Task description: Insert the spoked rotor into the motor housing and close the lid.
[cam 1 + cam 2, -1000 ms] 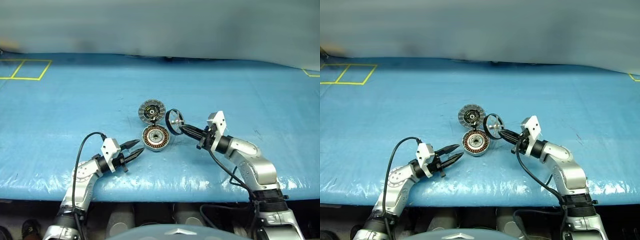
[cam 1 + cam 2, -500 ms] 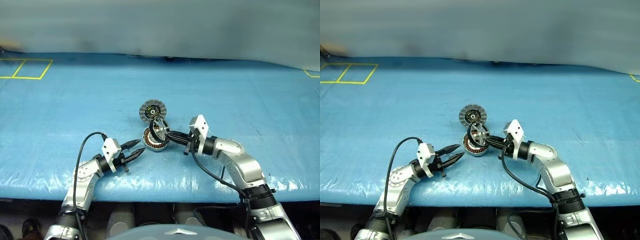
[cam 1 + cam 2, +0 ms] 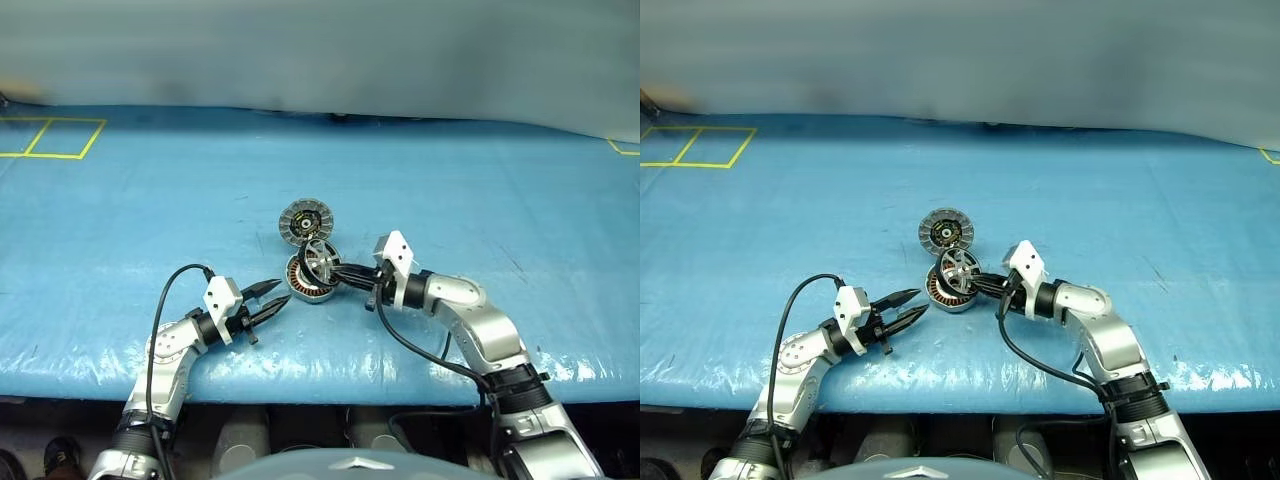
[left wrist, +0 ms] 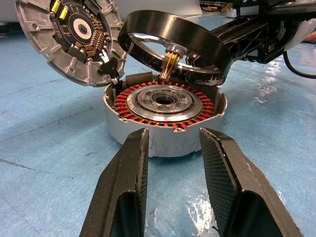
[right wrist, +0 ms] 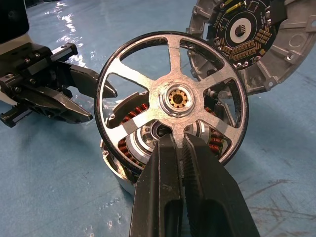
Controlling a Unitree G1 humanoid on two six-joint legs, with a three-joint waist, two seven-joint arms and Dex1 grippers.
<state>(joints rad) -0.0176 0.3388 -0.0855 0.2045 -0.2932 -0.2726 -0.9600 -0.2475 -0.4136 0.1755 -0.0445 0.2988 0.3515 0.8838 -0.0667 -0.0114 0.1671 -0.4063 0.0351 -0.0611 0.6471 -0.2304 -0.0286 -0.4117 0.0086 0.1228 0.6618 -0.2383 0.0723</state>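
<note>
The motor housing [image 3: 312, 281] stands on the blue table, its copper windings [image 4: 165, 106] facing up. Just above it hangs the spoked rotor [image 5: 173, 101], tilted, its brass shaft pointing down toward the housing's centre. My right gripper [image 5: 178, 140] is shut on one of its spokes, reaching in from the right [image 3: 338, 268]. The lid [image 3: 304, 221] rests tilted at the housing's far side, with its dark centre and ribbed rim showing [image 4: 69, 34]. My left gripper [image 3: 272, 298] is open and empty, its fingers [image 4: 123, 182] pointing at the housing's near-left wall, a short way off it.
A blue sheet covers the table [image 3: 480, 200]. Yellow tape squares [image 3: 50, 138] mark its far left and another yellow mark [image 3: 625, 148] its far right. The table's front edge [image 3: 320, 385] runs close below both arms.
My right gripper has carried the rotor leftward and slightly down, from beside the housing to right above it, turning it flatter. The left gripper has stayed still.
</note>
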